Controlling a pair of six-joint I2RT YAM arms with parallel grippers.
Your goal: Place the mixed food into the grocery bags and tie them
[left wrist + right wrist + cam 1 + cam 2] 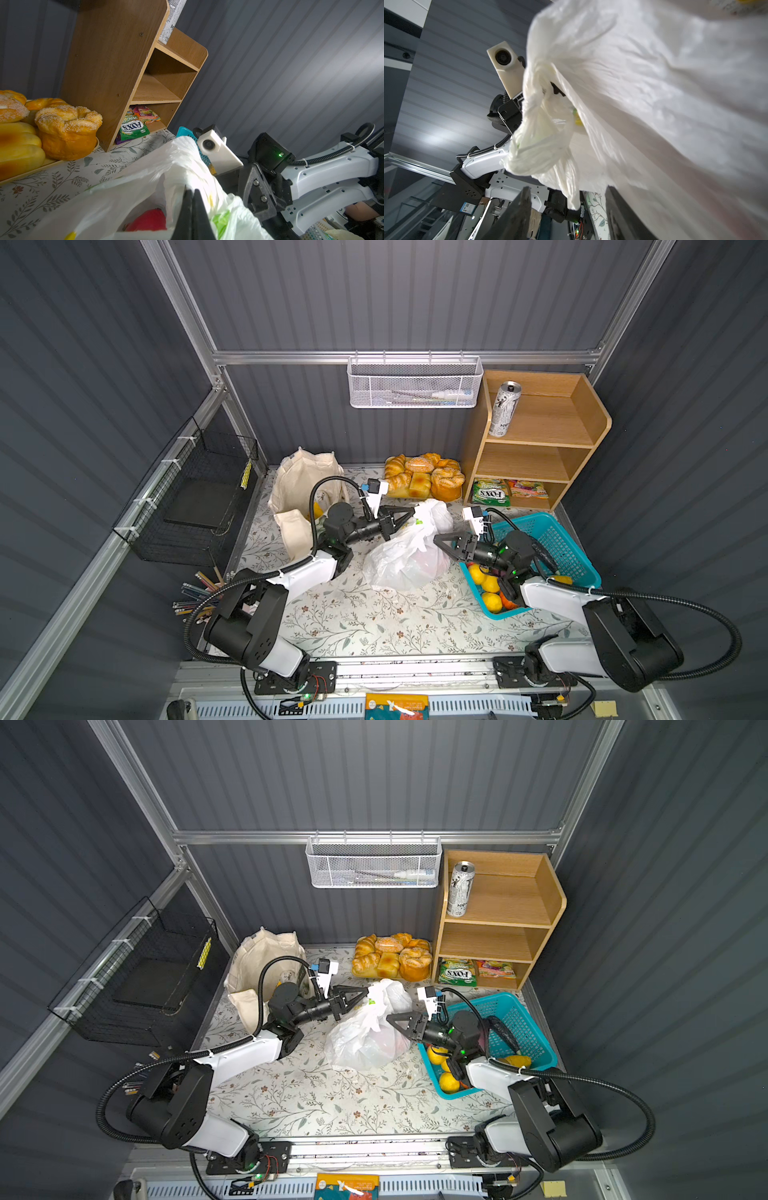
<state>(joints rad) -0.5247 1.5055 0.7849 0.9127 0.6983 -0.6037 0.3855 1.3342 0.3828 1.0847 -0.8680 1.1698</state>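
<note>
On the flowered table (365, 622), the plastic carrier bag (409, 562) slumps at the centre with a red dragon fruit (148, 219) already inside (its pink shows through the film in both top views). The left gripper (411, 512), reaching in from the bag's ten o'clock, is pinched tight on the gathered top. This lifts it so the mouth faces up and the handles stand clear for tying.

The right gripper (569, 193), at two o'clock, has its jaws apart with only a loose tail of film hanging between them and nothing clamped. I judge it is placed to take the twisted handle loop.

At four o'clock sits the turquoise basket (536, 516) holding yellow fruit (490, 585). Farther off at ten o'clock, the canvas tote (299, 477) stands with its mouth open for loading. Farthest, at one o'clock, the drink can (504, 408) stands upright on the shelf (582, 414), not yet bagged.
</note>
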